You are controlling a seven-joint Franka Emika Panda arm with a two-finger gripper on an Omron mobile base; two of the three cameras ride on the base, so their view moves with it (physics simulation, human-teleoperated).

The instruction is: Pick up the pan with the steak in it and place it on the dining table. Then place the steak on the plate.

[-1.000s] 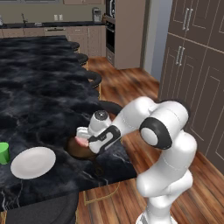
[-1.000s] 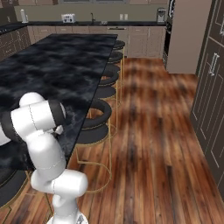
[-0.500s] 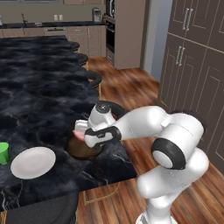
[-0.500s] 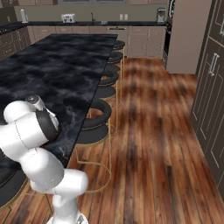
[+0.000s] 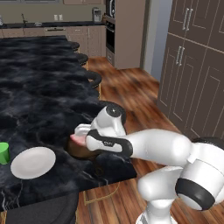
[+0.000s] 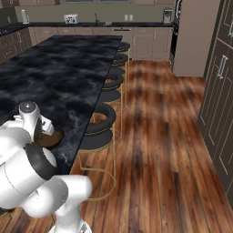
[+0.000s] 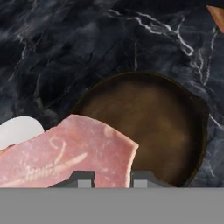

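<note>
While the pan sits emptied near the bench's right edge, the claw is clamped on the steak, lifted above it; the plate lies bare beside it.

Even, flat rendered light, soft low-res frames.
Glossy dining table shows pale sheen streaks; wood floor has blurry reflections. Faint shadow under pan. Base views slightly blurred; no edge distortion.

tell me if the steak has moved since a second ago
Yes. The steak has gone left toward the plate, still over the pan.
</note>
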